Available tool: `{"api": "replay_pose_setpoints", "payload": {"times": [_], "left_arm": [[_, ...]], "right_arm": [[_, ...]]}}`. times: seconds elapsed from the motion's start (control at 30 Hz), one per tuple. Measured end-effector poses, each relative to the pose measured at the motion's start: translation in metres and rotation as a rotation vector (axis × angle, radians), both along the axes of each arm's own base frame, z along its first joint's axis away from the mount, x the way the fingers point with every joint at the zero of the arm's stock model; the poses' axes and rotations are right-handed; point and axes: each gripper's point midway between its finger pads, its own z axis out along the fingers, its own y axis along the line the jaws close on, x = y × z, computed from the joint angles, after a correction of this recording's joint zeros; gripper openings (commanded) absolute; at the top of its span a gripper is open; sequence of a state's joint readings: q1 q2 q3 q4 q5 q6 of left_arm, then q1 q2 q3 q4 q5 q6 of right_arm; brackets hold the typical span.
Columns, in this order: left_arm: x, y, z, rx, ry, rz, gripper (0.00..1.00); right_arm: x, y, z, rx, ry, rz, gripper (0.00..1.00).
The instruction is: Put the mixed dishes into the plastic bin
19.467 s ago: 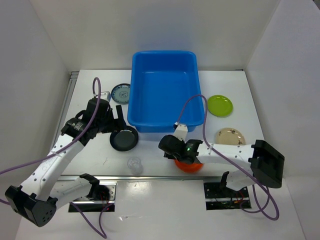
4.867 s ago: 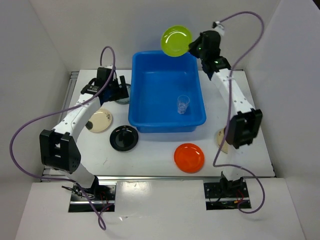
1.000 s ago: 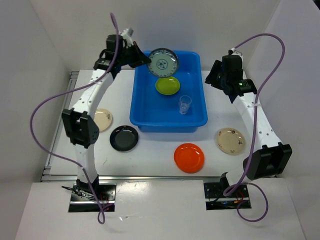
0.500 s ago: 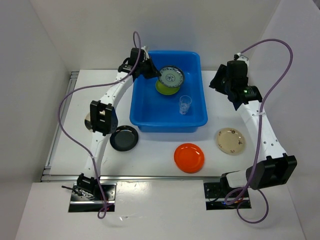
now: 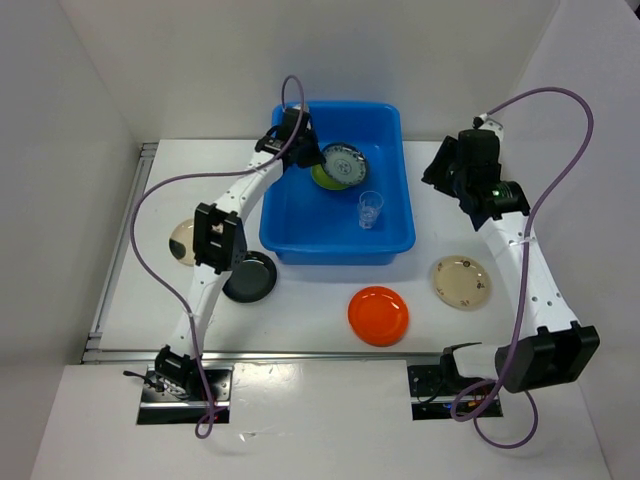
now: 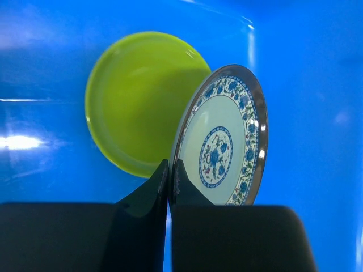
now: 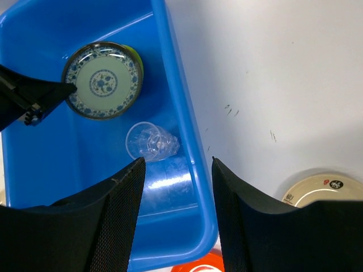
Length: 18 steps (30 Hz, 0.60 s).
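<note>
The blue plastic bin [image 5: 330,246] stands at the table's back centre. Inside it my left gripper [image 5: 318,160] is shut on the rim of the blue-patterned plate [image 5: 344,163], holding it tilted over the lime green plate [image 5: 322,179]. The left wrist view shows the patterned plate [image 6: 224,144] pinched on edge by the gripper [image 6: 171,167], with the lime plate [image 6: 139,96] flat behind. A clear glass cup [image 5: 371,209] stands in the bin. My right gripper [image 5: 443,170] hangs open and empty above the bin's right rim [image 7: 181,113], the cup [image 7: 150,141] below it.
On the table lie an orange plate [image 5: 379,316], a black plate [image 5: 250,278], a cream plate [image 5: 461,282] at the right and another cream plate [image 5: 182,241] at the left, partly behind the left arm. White walls enclose the table.
My left arm has lowered the blue-patterned plate down into the bin, close over the lime plate. The right arm has drifted slightly right, still open.
</note>
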<state>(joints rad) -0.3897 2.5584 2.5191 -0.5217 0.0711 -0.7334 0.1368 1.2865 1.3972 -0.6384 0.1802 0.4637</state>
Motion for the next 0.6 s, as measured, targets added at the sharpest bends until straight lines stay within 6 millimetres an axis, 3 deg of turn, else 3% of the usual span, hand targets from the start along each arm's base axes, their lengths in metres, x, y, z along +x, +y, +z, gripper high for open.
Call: {"api": "replay_pose_setpoints", "payload": {"times": [0.43,0.47,0.53,0.6], "left_arm": [[0.02,0.023,-0.041,0.131,-0.006,0.159,0.01],[0.021,0.024,-0.042,0.136,-0.007,0.164,0.07],[0.023,0.026,-0.043,0.141,-0.011,0.175,0.34],[0.023,0.028,-0.045,0.144,-0.009,0.181,0.51]], "right_arm": [[-0.014,-0.001,0.001,0.011,0.012,-0.007,0.56],[-0.014,-0.001,0.001,0.01,0.014,-0.007,0.56],[-0.015,-0.002,0.001,0.01,0.016,-0.007,0.56],[-0.016,-0.002,0.0,0.009,0.019,-0.007,0.56]]}}
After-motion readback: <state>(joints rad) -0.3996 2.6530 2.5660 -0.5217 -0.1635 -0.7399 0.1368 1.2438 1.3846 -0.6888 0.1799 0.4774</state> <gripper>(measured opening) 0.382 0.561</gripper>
